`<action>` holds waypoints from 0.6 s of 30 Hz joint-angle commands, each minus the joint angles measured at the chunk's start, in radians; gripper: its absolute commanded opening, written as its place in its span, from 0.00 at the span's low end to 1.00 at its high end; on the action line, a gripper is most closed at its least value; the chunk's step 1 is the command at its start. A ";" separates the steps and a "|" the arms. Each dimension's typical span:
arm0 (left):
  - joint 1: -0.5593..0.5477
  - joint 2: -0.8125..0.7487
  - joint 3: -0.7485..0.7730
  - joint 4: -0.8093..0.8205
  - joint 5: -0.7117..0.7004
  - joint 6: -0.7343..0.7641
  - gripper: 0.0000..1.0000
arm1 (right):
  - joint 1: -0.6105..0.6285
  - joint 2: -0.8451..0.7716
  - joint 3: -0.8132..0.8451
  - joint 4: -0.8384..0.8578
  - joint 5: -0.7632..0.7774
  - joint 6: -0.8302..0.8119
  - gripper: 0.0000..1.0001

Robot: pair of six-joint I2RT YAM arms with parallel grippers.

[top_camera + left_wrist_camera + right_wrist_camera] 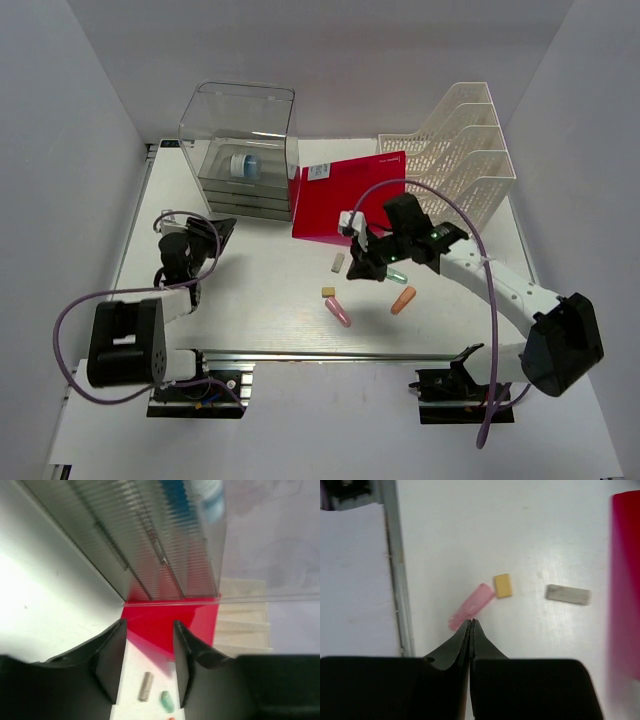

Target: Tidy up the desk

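Observation:
The white desk [262, 300] has a silver rail [330, 354] along its near edge. On its middle lie a grey eraser [338, 262], a yellow eraser [328, 292], a pink capsule [339, 312], an orange capsule [403, 300] and a green capsule [397, 272]. My right gripper [356, 272] is shut and empty, hovering above the desk just over the pink capsule [470, 607] in its wrist view [471, 622]. My left gripper [215, 232] is open and empty at the left, near the drawer box. Between its fingers [149, 632] I see the grey eraser [146, 686] and the green capsule [167, 701] farther off.
A clear plastic drawer box [240, 150] with a blue and white item inside stands at the back left. A red folder [350, 195] leans at the back middle. A white mesh file rack [465, 150] stands at the back right.

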 commanded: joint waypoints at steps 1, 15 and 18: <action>-0.008 0.113 -0.036 0.237 -0.013 -0.049 0.42 | -0.024 -0.078 -0.118 0.214 -0.167 0.059 0.00; -0.017 0.479 0.123 0.611 -0.043 -0.112 0.34 | -0.089 -0.204 -0.329 0.333 -0.046 -0.001 0.39; -0.017 0.522 0.172 0.608 -0.032 -0.114 0.38 | -0.089 -0.210 -0.327 0.321 -0.032 -0.018 0.39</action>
